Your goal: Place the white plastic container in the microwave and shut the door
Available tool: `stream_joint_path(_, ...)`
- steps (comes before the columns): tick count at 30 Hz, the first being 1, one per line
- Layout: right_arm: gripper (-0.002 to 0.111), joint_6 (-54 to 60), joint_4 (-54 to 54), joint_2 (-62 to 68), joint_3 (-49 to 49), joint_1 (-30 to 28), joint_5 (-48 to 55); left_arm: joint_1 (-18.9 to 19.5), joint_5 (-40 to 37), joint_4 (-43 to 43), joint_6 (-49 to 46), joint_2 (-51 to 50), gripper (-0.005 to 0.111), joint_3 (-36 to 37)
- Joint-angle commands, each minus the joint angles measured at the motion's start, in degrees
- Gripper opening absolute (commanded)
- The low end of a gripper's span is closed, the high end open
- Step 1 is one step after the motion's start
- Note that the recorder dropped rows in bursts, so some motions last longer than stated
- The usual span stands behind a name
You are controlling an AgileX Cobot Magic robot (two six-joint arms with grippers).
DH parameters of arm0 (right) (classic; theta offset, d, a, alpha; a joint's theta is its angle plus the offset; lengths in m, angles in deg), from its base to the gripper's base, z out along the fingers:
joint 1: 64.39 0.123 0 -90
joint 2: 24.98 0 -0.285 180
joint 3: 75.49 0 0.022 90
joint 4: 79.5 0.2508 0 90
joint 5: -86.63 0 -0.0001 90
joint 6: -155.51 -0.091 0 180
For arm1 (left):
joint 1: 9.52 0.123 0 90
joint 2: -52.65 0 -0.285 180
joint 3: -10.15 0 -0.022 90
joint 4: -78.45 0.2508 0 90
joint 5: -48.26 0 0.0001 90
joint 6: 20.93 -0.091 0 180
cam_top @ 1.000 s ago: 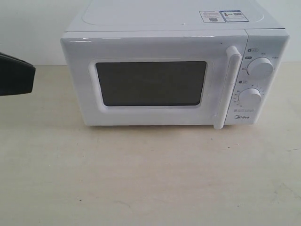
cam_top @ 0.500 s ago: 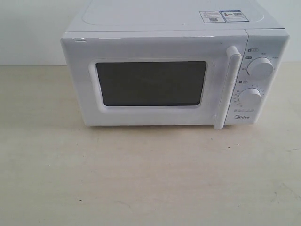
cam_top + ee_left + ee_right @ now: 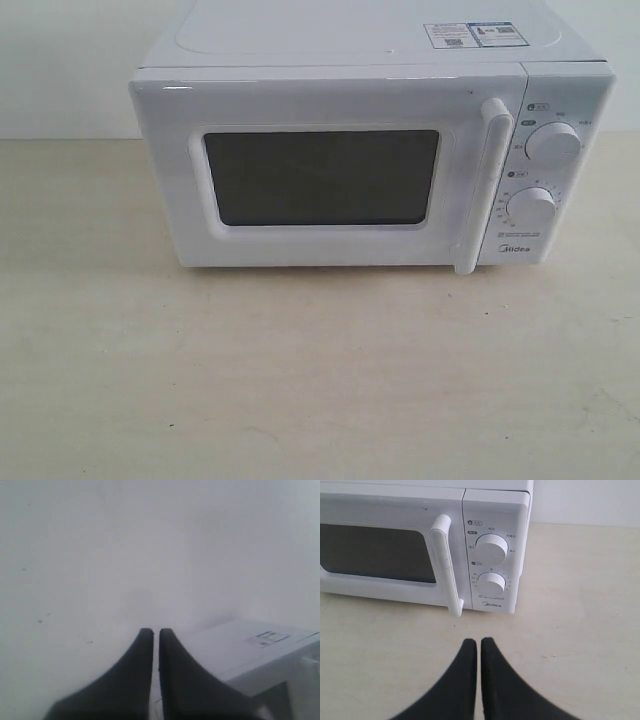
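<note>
Microwave [image 3: 300,35] stands on the pale table [image 3: 300,390]. Door [image 3: 320,180] sits flush against the microwave's front. Its bar handle [image 3: 487,185] is upright, just beside the two dials [image 3: 553,143]. Stickers [image 3: 472,34] lie on the microwave's top.

The door's window is dark, so I cannot tell whether the white plastic container is inside.

My right claw [image 3: 479,641] hovers high over the table in front of the microwave, pointing at the handle and dials and well apart from both. Its fingers are pressed together, pinching nothing.

My left claw [image 3: 156,630] hangs above the level of the microwave's top, off to one side. Its fingers are nearly touching, with only a hairline slit between them, and they grip nothing.
</note>
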Motion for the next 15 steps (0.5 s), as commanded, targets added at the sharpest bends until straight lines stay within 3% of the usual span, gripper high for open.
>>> stream_joint_path(1, 0.0, 0.32, -0.31, -0.24, -0.36, 0.08, 0.17, 3.37, 7.54, -0.05, -0.39, 0.16, 0.004, 10.01)
stream_joint_path(9, 0.0, 0.32, -0.31, -0.24, -0.36, 0.08, 0.17, 9.28, 12.28, -0.05, 0.24, 3.21, 0.004, 25.46)
stream_joint_path(15, 0.0, 0.32, -0.31, -0.24, -0.36, 0.08, 0.17, 10.04, 17.26, -0.05, 0.54, 12.35, 0.004, 34.68)
